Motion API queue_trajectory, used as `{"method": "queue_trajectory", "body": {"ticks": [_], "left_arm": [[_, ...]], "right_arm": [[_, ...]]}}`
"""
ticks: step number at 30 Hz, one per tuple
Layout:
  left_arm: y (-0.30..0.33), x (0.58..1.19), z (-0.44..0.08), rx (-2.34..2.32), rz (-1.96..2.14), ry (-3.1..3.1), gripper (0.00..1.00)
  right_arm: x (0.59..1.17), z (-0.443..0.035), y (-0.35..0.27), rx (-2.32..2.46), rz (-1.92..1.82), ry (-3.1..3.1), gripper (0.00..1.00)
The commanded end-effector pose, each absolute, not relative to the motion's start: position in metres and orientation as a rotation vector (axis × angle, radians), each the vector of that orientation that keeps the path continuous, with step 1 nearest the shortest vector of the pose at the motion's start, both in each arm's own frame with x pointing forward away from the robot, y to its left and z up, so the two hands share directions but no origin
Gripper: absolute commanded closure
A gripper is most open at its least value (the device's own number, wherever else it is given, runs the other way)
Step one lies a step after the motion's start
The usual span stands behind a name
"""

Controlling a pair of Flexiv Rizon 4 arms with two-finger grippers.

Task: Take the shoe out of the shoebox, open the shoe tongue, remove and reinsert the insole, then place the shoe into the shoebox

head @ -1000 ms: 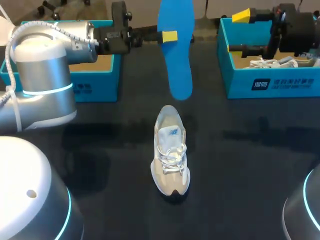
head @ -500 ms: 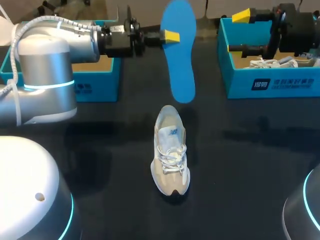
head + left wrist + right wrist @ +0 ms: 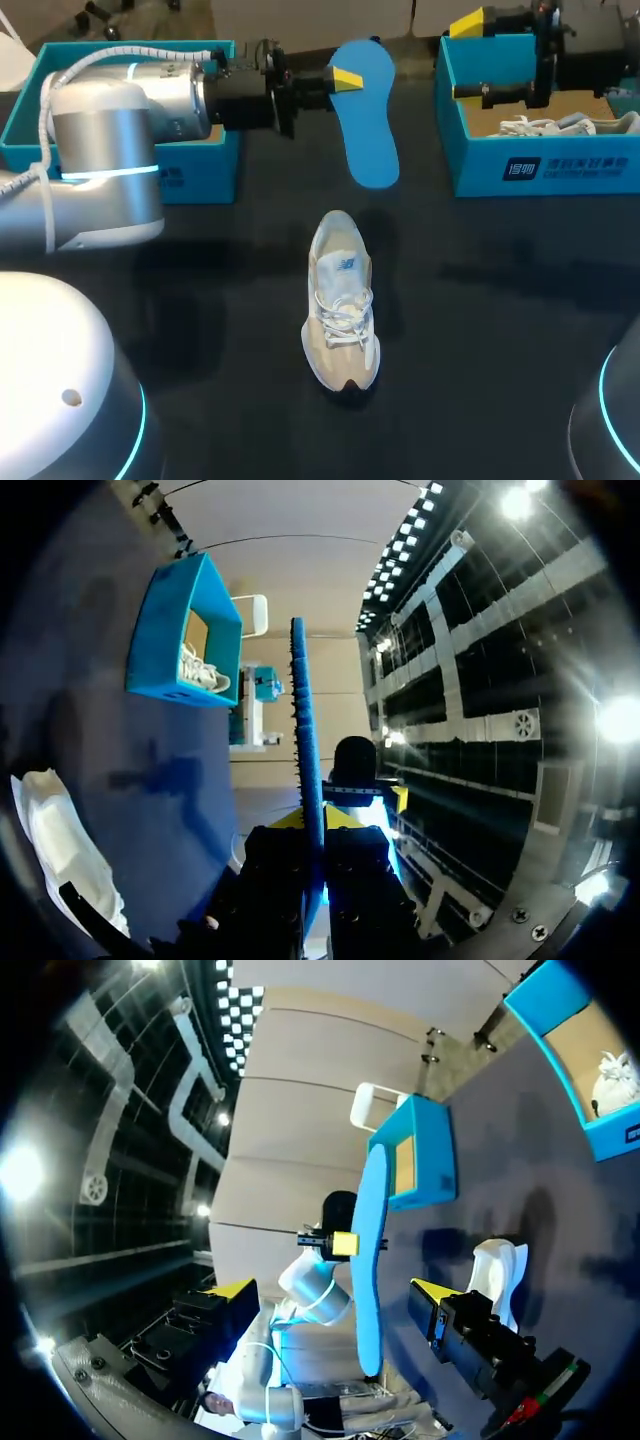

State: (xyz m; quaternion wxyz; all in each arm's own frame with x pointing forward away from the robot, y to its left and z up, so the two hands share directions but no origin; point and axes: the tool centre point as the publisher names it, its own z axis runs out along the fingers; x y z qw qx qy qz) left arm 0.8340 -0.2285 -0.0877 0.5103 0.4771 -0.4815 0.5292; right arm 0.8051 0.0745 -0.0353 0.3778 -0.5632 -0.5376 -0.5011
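Note:
A beige and white shoe [image 3: 340, 300] stands on the black table, toe toward me. Above and behind it hangs the blue insole [image 3: 366, 125], with my left gripper [image 3: 343, 78] shut on its upper end. In the left wrist view the insole [image 3: 303, 730] shows edge-on, pinched between the fingers of that gripper [image 3: 316, 820], and the shoe [image 3: 60, 845] lies off to one side below. My right gripper [image 3: 468, 58] hovers open over the right shoebox [image 3: 545, 165]. From the right wrist view its open gripper [image 3: 332, 1288] faces the insole [image 3: 368, 1260] and the shoe [image 3: 497, 1270].
A second teal shoebox [image 3: 190, 170] stands at the back left, behind my left arm. The right shoebox holds another white shoe [image 3: 550, 125]. Open table surface lies around and in front of the shoe.
My left gripper has moved right and lowered the insole, tilting it from nearly upright to slanted over the table. The right gripper has shifted slightly left and up. The shoe has not moved.

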Motion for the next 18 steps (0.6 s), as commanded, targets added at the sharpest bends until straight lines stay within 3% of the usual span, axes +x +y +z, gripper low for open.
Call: {"method": "queue_trajectory", "body": {"ticks": [1, 18], "left_arm": [[-0.231, 0.838, -0.092, 1.121, 1.3, -1.169, 1.0], [-0.24, 0.843, -0.098, 1.084, 1.286, -1.205, 1.0]], "right_arm": [[0.803, -0.027, 0.077, -1.524, -1.203, -1.422, 0.0], [0.811, 0.007, 0.099, -1.776, -0.895, -1.57, 0.0]]}}
